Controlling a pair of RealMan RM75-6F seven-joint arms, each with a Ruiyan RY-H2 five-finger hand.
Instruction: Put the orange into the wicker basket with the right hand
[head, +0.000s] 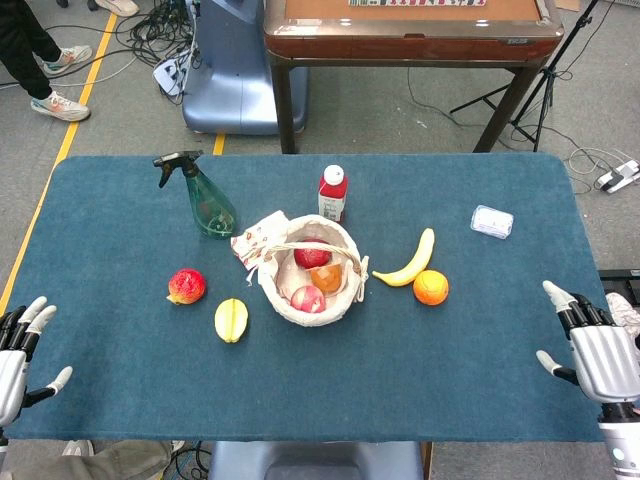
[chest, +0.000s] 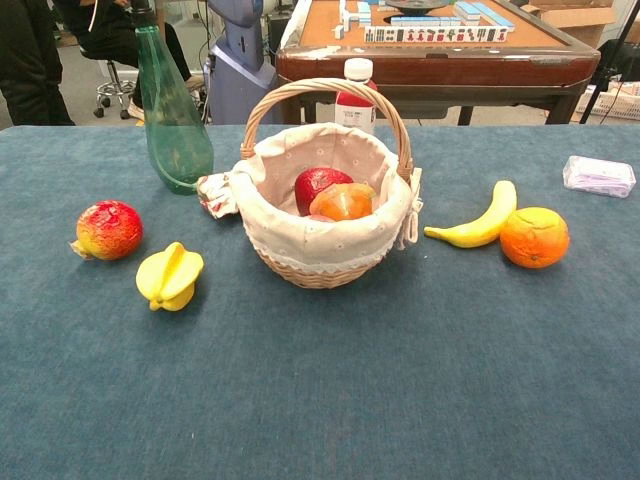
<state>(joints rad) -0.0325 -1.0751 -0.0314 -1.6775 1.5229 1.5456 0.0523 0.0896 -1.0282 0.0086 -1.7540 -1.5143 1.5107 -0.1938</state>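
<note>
The orange (head: 431, 288) (chest: 534, 237) lies on the blue table right of the wicker basket (head: 278, 283) (chest: 320, 265), beside a banana (head: 409, 262) (chest: 478, 221). The cloth-lined basket holds a red fruit, an orange-coloured fruit and a pinkish one. My right hand (head: 597, 346) hovers at the table's near right edge, well right of the orange, its fingers spread and holding nothing. At the near left corner my left hand (head: 16, 350) is likewise spread and empty. Neither hand shows in the chest view.
Left of the basket are a green spray bottle (head: 208, 200), a red-yellow fruit (head: 187, 286) and a yellow starfruit (head: 231, 320). A red-and-white bottle (head: 333, 193) stands behind the basket. A small clear packet (head: 492, 221) lies at the far right.
</note>
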